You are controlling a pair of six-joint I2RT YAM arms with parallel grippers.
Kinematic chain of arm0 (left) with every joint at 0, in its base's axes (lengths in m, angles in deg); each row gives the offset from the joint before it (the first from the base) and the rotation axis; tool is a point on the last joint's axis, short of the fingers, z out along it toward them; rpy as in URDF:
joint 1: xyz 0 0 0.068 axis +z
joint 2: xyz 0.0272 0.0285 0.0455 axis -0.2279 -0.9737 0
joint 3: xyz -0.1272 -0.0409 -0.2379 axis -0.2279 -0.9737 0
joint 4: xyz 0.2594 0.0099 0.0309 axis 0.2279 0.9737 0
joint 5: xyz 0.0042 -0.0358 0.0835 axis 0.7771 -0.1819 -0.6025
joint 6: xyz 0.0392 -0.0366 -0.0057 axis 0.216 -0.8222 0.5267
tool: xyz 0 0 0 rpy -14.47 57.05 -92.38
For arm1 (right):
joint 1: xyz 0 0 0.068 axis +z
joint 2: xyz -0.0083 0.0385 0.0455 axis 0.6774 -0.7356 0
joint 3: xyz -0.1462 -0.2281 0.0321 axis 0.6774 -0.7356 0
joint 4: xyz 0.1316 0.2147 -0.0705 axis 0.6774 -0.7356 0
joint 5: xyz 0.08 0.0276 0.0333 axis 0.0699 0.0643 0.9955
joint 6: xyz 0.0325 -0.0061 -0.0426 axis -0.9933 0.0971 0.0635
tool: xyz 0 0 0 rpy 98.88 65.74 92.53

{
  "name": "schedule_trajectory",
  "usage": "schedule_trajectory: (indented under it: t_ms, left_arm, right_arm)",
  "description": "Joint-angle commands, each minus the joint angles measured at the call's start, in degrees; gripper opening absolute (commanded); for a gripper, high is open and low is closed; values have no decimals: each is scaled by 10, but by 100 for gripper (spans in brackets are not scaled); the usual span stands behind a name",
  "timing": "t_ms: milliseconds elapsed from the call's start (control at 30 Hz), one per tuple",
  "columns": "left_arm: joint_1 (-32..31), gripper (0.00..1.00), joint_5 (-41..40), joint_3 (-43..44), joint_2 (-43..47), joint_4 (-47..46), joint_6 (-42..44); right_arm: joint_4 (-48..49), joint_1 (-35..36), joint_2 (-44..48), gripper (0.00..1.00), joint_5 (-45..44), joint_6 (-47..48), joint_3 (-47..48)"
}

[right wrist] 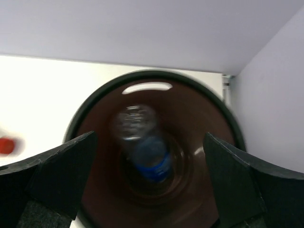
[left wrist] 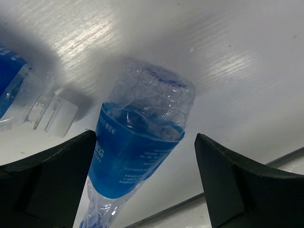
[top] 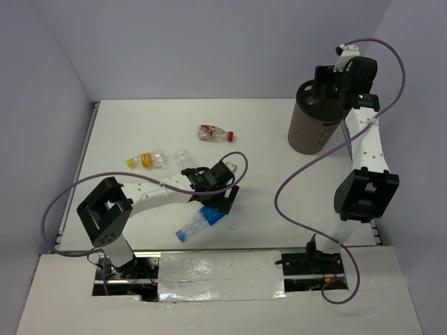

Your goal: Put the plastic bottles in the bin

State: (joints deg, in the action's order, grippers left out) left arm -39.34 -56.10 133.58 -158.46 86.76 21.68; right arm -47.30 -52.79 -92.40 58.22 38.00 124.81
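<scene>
Top view, bin [top: 307,132]: we are seeing it standing upright at the far right of the tabletop [top: 140,125].
Top view, right tool [top: 327,94]: it is hanging over the bin's mouth; from here we are not making out its spread.
Top view, left tool [top: 215,202]: it is pointing down over a blue bottle [top: 195,225] lying near the front edge.
Top view, loose bottles: a red bottle [top: 213,132] and an orange-cap bottle [top: 148,160] are lying on their sides farther back, well apart from the bin; a clear bottle [top: 183,158] is lying beside the left arm.
Left wrist, left tool: we are seeing its fingers [left wrist: 47,180] standing wide, flanking the blue bottle without closing on it.
Left wrist, second blue bottle [left wrist: 9,80]: it is lying on the tabletop at the left edge of the view.
Right wrist, right tool: we are looking straight down into the bin, with the fingers [right wrist: 52,175] spread wide and holding nothing.
Right wrist, blurred bottle [right wrist: 142,142]: it is showing inside the bin, blue label visible.
</scene>
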Motion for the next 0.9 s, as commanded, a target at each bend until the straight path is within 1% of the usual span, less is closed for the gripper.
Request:
schedule_trajectory:
  t_ms: [0, 67, 100, 167, 200, 267, 300, 400, 433, 567, 667, 700, 767, 800, 867]
  left_arm:
    - [-7, 98, -21, 32, -26, 30, 27]
    - [-11, 97, -19, 41, -36, 33, 35]
    - [-12, 96, -17, 43, -47, 34, 37]
    - [-14, 94, -12, 48, -56, 33, 43]
    - [-14, 93, -11, 52, -65, 33, 44]
    - [-15, 88, -6, 55, -73, 32, 49]
    - [-15, 84, -4, 57, -80, 29, 50]
    - [-15, 77, 7, 61, -87, 19, 53]
    - [-15, 77, 16, 62, -89, 11, 56]
    - [-18, 75, 46, 63, -114, -12, 65]
    - [-19, 69, 69, 67, -136, -19, 75]
    - [-20, 63, 70, 68, -139, -20, 77]
    - [-20, 55, 73, 68, -147, -24, 80]
    - [-20, 43, 80, 69, -148, -25, 80]
    - [-20, 32, 81, 68, -145, -27, 79]
  right_arm:
    - [-8, -1, 70, 100, 107, 9, -23]
    - [-23, -1, 101, 100, 162, 24, -54]
    - [-28, -1, 110, 100, 222, 32, -63]
    - [-49, 0, 137, 100, 282, 49, -88]
    - [-61, 0, 146, 100, 336, 54, -96]
    - [-68, -1, 173, 100, 382, 68, -120]
    - [-67, -1, 182, 100, 419, 69, -129]
    - [-65, 0, 215, 100, 462, 74, -156]
    - [-64, 0, 226, 100, 479, 69, -161]
    - [-72, 0, 236, 100, 504, 55, -154]
    - [-84, 0, 235, 100, 519, 54, -146]
    - [-90, 0, 236, 100, 523, 54, -145]
    - [-94, 0, 238, 100, 530, 54, -147]
    - [-96, 0, 238, 100, 531, 54, -148]
    - [-102, 0, 239, 100, 538, 58, -149]
